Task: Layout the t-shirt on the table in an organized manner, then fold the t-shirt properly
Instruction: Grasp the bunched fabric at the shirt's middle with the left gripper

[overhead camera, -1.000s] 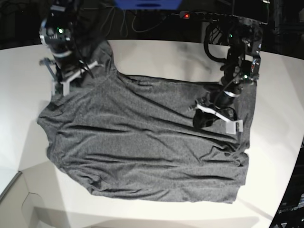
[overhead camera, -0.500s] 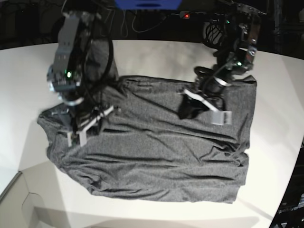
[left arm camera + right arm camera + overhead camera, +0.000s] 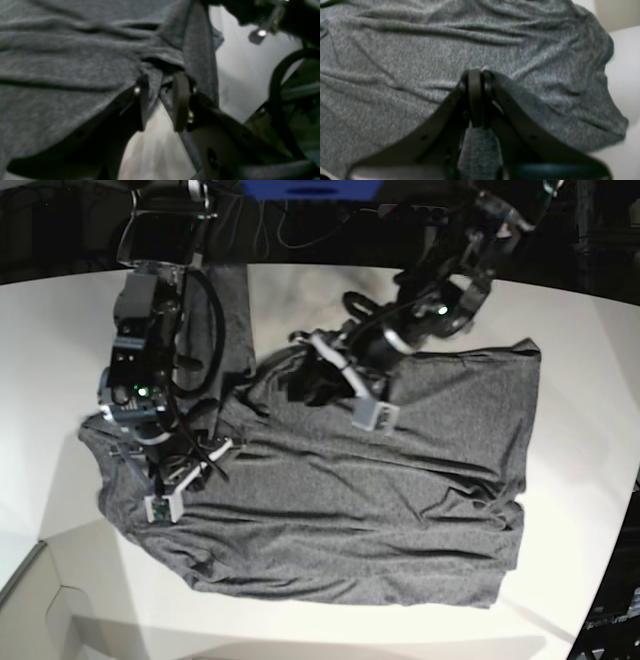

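T-shirt (image 3: 330, 500) — pinched in the right end effector

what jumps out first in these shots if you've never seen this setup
The dark grey t-shirt sprawled over most of the white table, wrinkled rather than flat. Then the two black arms bent over its upper half: the right gripper pinched shut on a fold near the shirt's left edge in the base view, and the left gripper part open above bunched fabric at the upper middle.
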`<state>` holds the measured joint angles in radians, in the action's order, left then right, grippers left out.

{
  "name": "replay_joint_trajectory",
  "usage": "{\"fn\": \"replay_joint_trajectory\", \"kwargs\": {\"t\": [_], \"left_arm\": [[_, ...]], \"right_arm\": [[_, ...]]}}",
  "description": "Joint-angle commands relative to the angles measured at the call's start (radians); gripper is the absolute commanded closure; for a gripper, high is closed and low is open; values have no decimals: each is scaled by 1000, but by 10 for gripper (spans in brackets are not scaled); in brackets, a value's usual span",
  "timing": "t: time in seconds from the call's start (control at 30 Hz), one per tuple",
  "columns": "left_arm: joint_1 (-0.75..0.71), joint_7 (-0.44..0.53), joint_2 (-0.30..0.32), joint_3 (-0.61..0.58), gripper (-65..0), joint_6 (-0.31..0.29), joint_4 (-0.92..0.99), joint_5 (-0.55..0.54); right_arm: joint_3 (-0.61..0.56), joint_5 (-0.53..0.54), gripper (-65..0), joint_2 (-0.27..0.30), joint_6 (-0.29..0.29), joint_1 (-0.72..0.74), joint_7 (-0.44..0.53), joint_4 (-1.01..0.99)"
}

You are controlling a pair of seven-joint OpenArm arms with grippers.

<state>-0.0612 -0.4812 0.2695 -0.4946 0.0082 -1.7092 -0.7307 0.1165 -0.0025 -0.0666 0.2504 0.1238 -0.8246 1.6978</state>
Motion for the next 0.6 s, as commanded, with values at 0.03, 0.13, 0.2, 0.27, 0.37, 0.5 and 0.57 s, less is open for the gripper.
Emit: {"fn": "replay_joint_trajectory", "kwargs": {"t": [0.03,0.13,0.2,0.27,0.37,0.5,0.57], "left_arm": [[31,11,0,-60,-167,0,13,-5],[77,11,-3,-171,-167,3,39,-5],[111,0,-3,-238,-168,3,54,-5],[153,-50,-5,-306,-189,3,80,-5],[203,-78,-6,-376,-252,3,105,-5],[215,-80,-8,-382,-310,5,110,-7],[215,-80,-8,-382,-330,5,111,-5]], "right_arm": [[-2,5,0,4,7,30,23,15],[-4,5,0,18,7,37,23,14],[-4,5,0,20,7,49,23,14],[-4,5,0,29,7,55,23,14],[-4,5,0,31,7,56,21,14],[-4,5,0,31,7,56,21,14],[-4,5,0,31,7,53,20,14]]}}
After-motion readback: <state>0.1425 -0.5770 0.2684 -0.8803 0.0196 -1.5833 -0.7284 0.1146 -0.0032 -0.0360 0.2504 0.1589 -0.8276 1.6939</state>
